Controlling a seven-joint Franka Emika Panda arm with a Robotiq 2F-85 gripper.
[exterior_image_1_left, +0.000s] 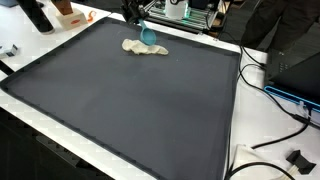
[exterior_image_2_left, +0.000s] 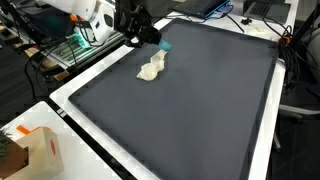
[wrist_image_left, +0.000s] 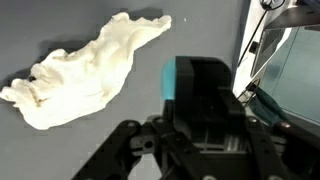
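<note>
Grip: jaws of the black gripper (wrist_image_left: 200, 95) clench the small teal spoon (wrist_image_left: 171, 80), just beside the crumpled cream cloth (wrist_image_left: 85, 65) on the dark-matted bench (exterior_image_1_left: 150, 110). Move slowly; you risk snagging the cloth.

Teal spoon held in the gripper above the edge of the dark mat (exterior_image_1_left: 120, 100), crumpled cream cloth (wrist_image_left: 85, 70) lying just beside it

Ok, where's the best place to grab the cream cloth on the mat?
Take the cream cloth at its wider bunched end, coming straight down. It lies limp and crumpled on the mat, and the raised wrinkles there offer something to pinch. The gripper looks occupied by the teal spoon.
</note>
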